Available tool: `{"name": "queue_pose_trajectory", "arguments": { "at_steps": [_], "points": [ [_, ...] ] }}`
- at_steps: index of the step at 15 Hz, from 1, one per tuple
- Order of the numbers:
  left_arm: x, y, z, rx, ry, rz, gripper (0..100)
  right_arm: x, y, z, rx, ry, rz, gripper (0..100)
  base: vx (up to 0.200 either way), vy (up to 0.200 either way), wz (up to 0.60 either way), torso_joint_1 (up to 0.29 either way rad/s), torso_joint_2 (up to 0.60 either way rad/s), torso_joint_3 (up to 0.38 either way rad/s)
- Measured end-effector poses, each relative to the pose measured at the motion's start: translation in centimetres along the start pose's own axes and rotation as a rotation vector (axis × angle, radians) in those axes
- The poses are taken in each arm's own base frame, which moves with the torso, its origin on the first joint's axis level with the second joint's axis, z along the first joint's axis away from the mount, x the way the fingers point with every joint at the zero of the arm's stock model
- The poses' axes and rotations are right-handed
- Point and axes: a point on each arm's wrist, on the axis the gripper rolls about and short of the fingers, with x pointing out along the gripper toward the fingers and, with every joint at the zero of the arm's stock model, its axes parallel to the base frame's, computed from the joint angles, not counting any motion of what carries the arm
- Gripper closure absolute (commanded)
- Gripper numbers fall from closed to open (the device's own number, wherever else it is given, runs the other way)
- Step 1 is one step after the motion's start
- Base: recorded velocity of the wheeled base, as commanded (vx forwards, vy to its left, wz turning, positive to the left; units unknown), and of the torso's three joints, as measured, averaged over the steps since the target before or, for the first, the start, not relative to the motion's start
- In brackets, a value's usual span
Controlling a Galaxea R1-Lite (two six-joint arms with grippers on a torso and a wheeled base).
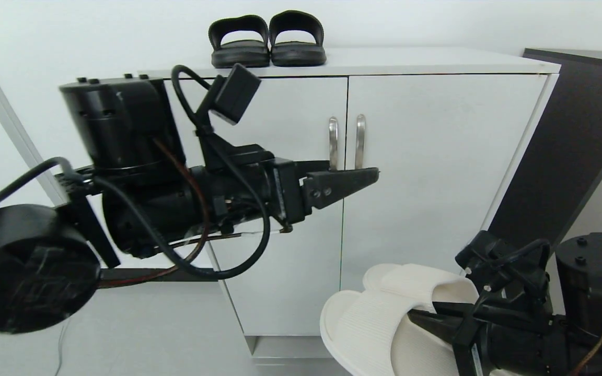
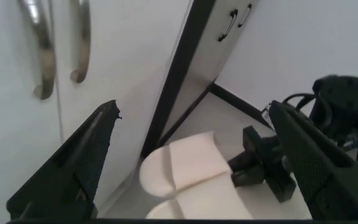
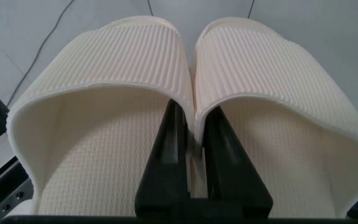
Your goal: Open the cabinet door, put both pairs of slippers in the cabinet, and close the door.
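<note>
Cabinet (image 1: 437,183) shut. Left gripper (image 1: 371,174), gaping empty at the handles' (image 1: 333,141) five o'clock, may miss them. Right gripper (image 3: 193,124) pinches white slippers (image 1: 384,313).

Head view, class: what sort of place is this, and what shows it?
Probably an indoor entryway, perhaps a mock-up: a white two-door cabinet with metal handles, a pair of black slide slippers on its top, and a pair of white ribbed slippers in the right gripper.
</note>
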Motion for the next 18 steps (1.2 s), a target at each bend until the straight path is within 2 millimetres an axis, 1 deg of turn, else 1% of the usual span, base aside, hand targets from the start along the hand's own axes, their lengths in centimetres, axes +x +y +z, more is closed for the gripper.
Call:
{"name": "queue_pose_trajectory", "arguments": {
  "at_steps": [3, 7, 8, 10, 13, 18],
  "points": [
    [3.1, 0.6, 0.4, -0.047, 0.005, -0.068, 0, 0.2, 0.0, 0.1, 0.0, 0.002, -0.001, 100, 0.0, 0.0, 0.0, 0.0, 0.0, 0.0],
    [5.5, 1.7, -0.2, -0.06, 0.022, -0.09, 0, 0.8, 0.0, -0.3, -0.001, 0.015, -0.003, 100, 0.0, 0.0, 0.0, 0.0, 0.0, 0.0],
    [5.9, 2.0, -0.4, -0.062, 0.024, -0.079, 0, 0.9, 0.0, -0.4, -0.001, 0.019, -0.004, 100, 0.0, 0.0, 0.0, 0.0, 0.0, 0.0],
    [6.4, 2.4, -0.2, -0.053, -0.003, -0.023, 0, 1.2, 0.0, -0.5, -0.002, 0.028, -0.005, 100, 0.0, 0.0, 0.0, 0.0, 0.0, 0.0],
    [7.0, 1.7, 0.5, -0.039, -0.044, 0.022, 0, 1.5, 0.0, -0.8, -0.003, 0.044, -0.007, 100, 0.0, 0.0, 0.0, 0.0, 0.0, 0.0],
    [7.2, 1.8, 0.7, -0.036, -0.067, 0.095, 0, 1.6, 0.0, -0.8, -0.002, 0.049, -0.009, 100, 0.0, 0.0, 0.0, 0.0, 0.0, 0.0]
  ]
}}
